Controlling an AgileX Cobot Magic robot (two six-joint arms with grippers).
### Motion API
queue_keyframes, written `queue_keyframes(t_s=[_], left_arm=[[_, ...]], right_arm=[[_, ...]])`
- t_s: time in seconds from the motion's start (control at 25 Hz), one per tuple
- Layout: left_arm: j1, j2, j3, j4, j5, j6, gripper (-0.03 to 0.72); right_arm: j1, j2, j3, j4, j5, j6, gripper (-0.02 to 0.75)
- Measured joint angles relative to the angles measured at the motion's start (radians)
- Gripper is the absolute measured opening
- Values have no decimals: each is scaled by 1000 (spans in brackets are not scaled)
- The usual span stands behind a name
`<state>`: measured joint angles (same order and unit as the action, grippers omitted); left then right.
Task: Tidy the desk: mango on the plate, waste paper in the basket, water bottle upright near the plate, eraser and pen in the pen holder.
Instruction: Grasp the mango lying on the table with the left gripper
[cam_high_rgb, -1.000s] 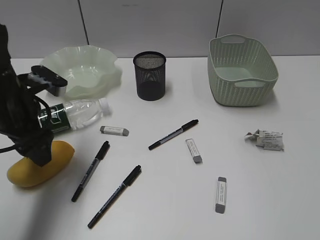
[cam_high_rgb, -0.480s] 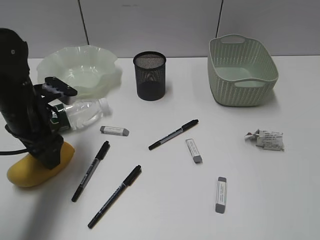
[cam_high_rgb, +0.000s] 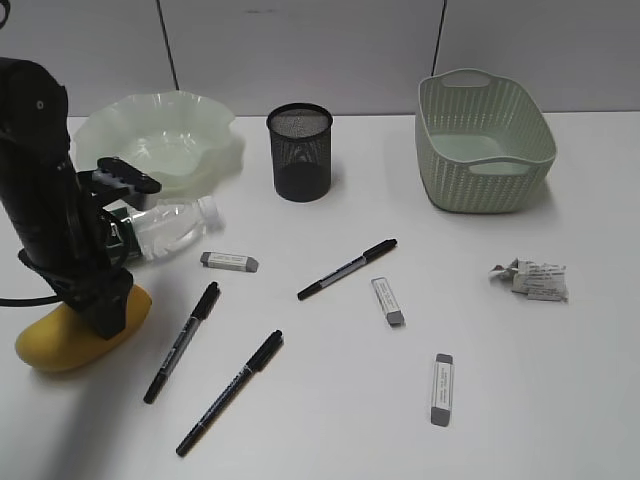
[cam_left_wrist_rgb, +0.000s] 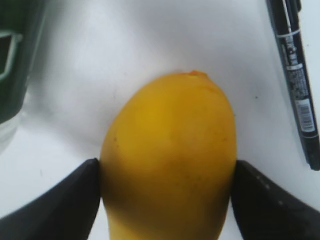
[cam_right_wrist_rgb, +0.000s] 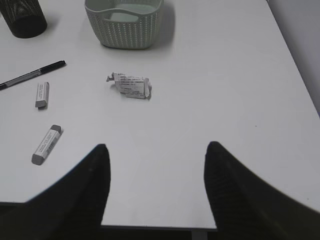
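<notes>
Pale grey wall panels (cam_high_rgb: 300, 50) behind, split by two thin dark vertical seams (cam_high_rgb: 168, 45). Even, diffuse lighting from above; soft, short shadows. Darker floor (cam_right_wrist_rgb: 300, 45) visible past the near edge in the right wrist view. Windows and further furniture out of frame.

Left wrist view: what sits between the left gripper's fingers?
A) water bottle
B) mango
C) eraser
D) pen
B. The yellow mango fills the gap, with a dark finger at each flank, while the pen lies off to the side on the desk.
</notes>
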<state>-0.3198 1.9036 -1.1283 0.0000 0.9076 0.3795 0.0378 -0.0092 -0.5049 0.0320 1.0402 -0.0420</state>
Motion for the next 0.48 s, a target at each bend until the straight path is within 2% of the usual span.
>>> queue_keyframes(t_s=[0.48], left_arm=[[0,2,-3,0,21,0,586]], right_arm=[[0,0,0,0,0,0,478]])
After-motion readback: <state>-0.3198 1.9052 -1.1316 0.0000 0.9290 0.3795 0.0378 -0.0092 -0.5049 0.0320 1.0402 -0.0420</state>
